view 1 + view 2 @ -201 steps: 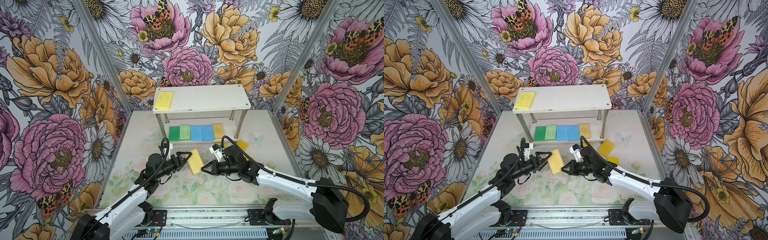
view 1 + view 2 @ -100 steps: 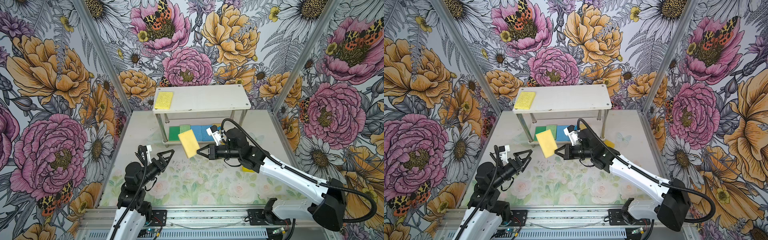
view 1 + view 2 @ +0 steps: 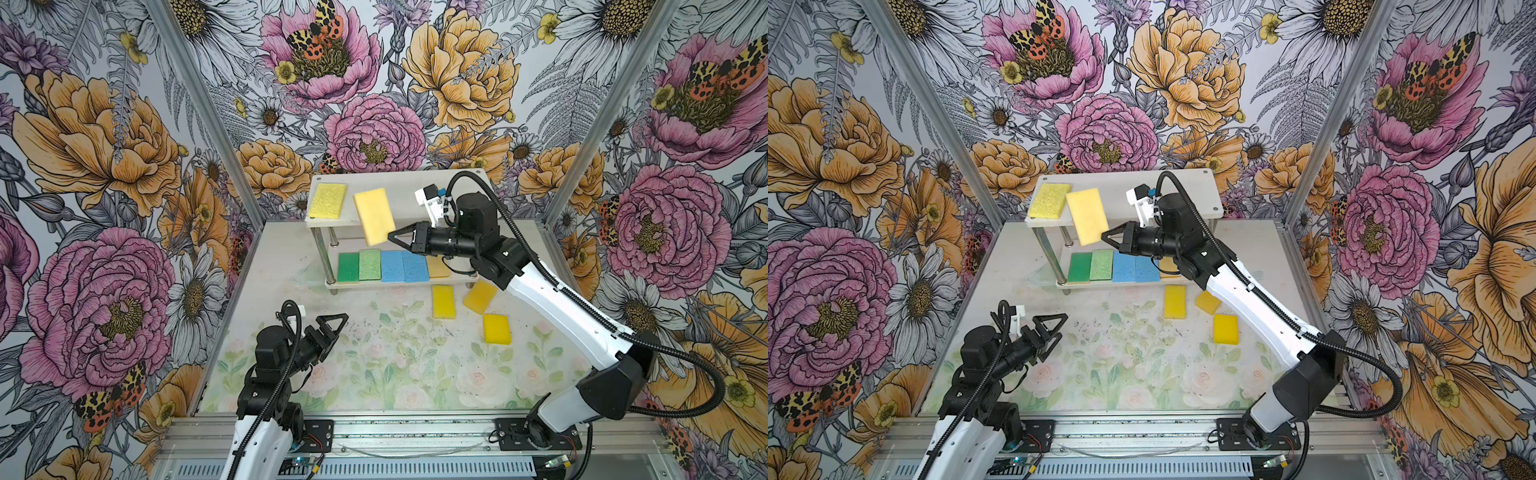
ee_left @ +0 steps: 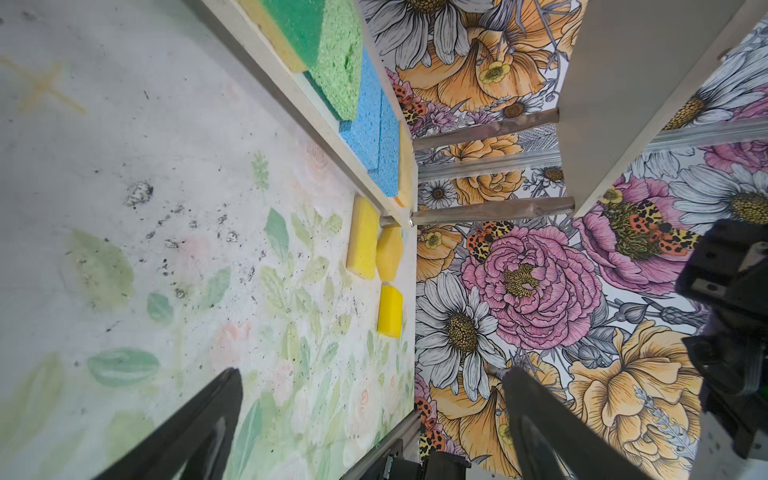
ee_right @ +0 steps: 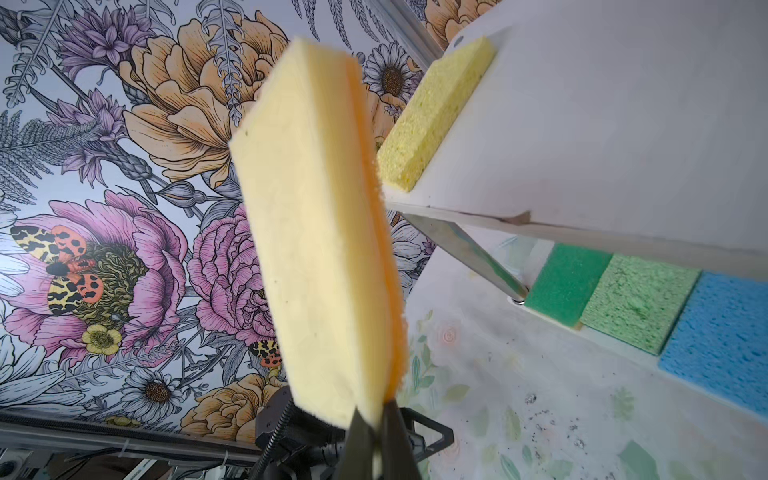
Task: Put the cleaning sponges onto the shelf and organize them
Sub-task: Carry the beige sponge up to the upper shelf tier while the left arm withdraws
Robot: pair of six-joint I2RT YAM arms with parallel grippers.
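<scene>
Arm pose, both top views: the right arm extends toward the shelf [image 3: 399, 180]. The right gripper [image 3: 390, 237] is clamped on one corner of a pale yellow sponge [image 3: 374, 216], held tilted before the top board, beside a textured yellow sponge [image 3: 327, 201]. The left arm is folded near the front rail. The left gripper [image 3: 337, 332] stands wide apart and empty above the table [image 3: 374, 374]. The right forearm covers part of a tan sponge [image 3: 438, 268] on the lower board.

Left wrist view: both fingers are cut off by the frame edge. Three yellow sponges [image 4: 363, 237] lie on the table.

Right wrist view: the right fingers hide part of the left gripper.
</scene>
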